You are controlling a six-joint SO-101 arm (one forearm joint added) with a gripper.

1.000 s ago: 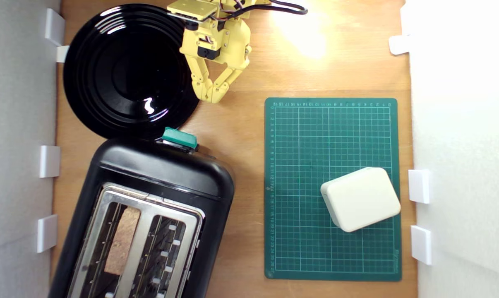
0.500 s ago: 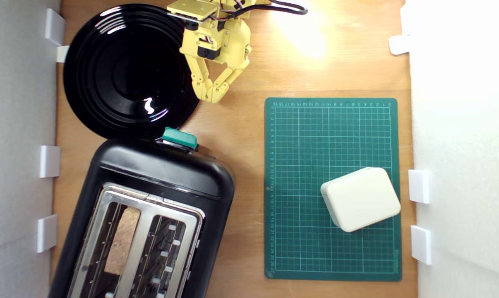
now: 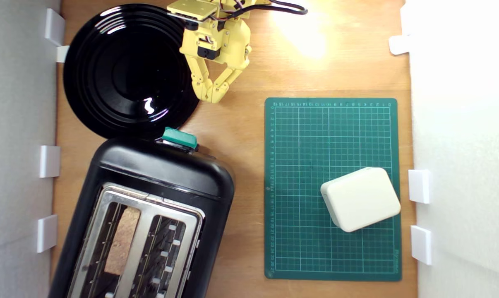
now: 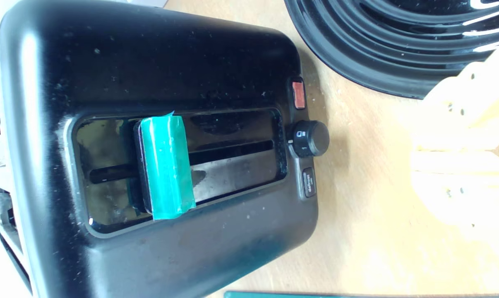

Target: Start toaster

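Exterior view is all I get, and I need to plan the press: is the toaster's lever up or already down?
Observer: Up. In the wrist view the teal lever sits near the end of its track closest to the top of the toaster, with a long stretch of open slot beyond it.
Operator: Any controls near the track that I might bump?
Observer: Yes. At the track's base end there is a round dial, flanked by a red button and a dark button.

Black plate, cream box on green mat.
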